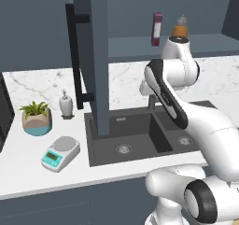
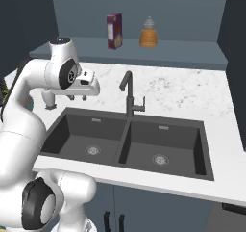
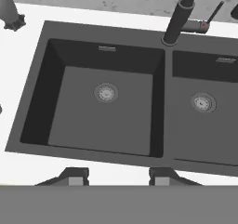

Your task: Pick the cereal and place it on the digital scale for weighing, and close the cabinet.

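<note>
Purple upright cereal box [image 2: 114, 31] sits on your open blue-grey cabinet's shelf [image 2: 192, 49]; dark two-finger gripper [image 3: 118, 175] spread, empty, over black double sink [image 3: 100, 108].

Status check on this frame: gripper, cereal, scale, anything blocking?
Gripper open, empty, above the sink. Cereal upright on cabinet shelf beside orange bottle. Digital scale bare on counter. Cabinet door open, between shelf and scale.

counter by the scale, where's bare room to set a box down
Bare white counter runs along the front edge, between the digital scale and the sink. More lies right of the sink's right basin in the right base view. It is crowded behind the scale, where the plant pot and soap dispenser stand near the open cabinet door.
</note>
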Tool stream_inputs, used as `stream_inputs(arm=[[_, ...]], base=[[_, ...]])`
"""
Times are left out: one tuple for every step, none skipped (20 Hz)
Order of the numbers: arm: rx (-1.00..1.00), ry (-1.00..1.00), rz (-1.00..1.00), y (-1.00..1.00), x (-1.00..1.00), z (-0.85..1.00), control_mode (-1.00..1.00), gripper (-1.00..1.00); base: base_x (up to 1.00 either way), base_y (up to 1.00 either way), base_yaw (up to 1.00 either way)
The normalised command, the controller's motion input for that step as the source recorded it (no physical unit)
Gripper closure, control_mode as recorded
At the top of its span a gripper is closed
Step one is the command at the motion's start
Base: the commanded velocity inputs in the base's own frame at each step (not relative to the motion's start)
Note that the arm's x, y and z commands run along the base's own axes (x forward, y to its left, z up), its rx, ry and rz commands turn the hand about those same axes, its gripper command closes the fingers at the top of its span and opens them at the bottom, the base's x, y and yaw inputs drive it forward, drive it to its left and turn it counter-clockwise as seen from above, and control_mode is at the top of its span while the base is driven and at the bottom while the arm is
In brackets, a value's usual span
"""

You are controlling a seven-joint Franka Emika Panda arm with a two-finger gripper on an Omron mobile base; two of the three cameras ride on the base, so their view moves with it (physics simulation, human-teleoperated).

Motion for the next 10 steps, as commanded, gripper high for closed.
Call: stream_inputs(arm=[[0.0, -0.03, 0.0, 0.01, -0.1, 0.0, -1.0, -1.0], [0.0, -0.13, 0.0, 0.0, -0.26, 0.0, -1.0, -1.0], [0.0, -0.01, 0.0, 0.0, -0.19, 0.0, -1.0, -1.0], [0.0, -0.05, 0.0, 0.0, -0.49, 0.0, -1.0, -1.0], [0.0, -0.07, 0.0, 0.0, -0.68, 0.0, -1.0, -1.0], [0.0, -0.17, 0.0, 0.0, -0.75, 0.0, -1.0, -1.0], [-0.02, -0.2, 0.0, 0.02, -0.72, 0.0, -1.0, -1.0], [-0.02, -0.22, -0.04, 0.0, -0.75, 0.06, -1.0, -1.0], [-0.02, -0.3, -0.1, 0.0, -0.85, 0.22, -1.0, -1.0], [0.0, -0.26, -0.15, 0.0, -0.63, 0.41, -1.0, -1.0]], base=[[0.0, 0.0, 0.0], [0.0, 0.0, 0.0], [0.0, 0.0, 0.0], [0.0, 0.0, 0.0], [0.0, 0.0, 0.0], [0.0, 0.0, 0.0], [0.0, 0.0, 0.0], [0.0, 0.0, 0.0], [0.0, 0.0, 0.0], [0.0, 0.0, 0.0]])
